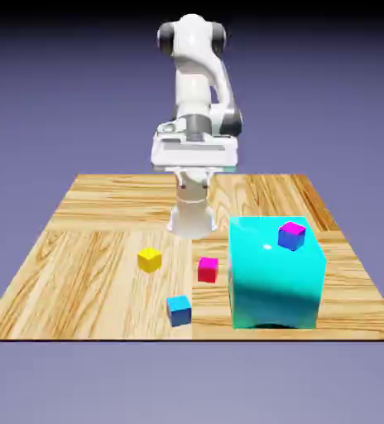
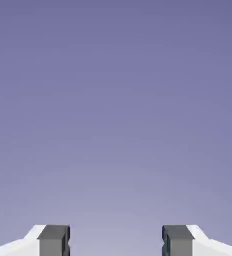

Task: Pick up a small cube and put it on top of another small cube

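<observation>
Small cubes lie scattered on the light wooden counter: we count a small yellow cube toward the middle, a small magenta cube just beside it on the exterior view's right, and a small blue cube nearer the counter's front edge, below the other two. All three rest flat on the wood and stand apart from one another. A large glossy cyan block sits by the front corner on the exterior view's right, and on its top face, near the far right corner of that face, we see a small blue-and-magenta cube. The white robot arm rises from about the middle of the counter, its wide white hand held level above the wood and well clear of every cube. In the hand view the end effector shows its two grey fingertips set wide apart with nothing between them, only the plain blue-violet backdrop beyond.
</observation>
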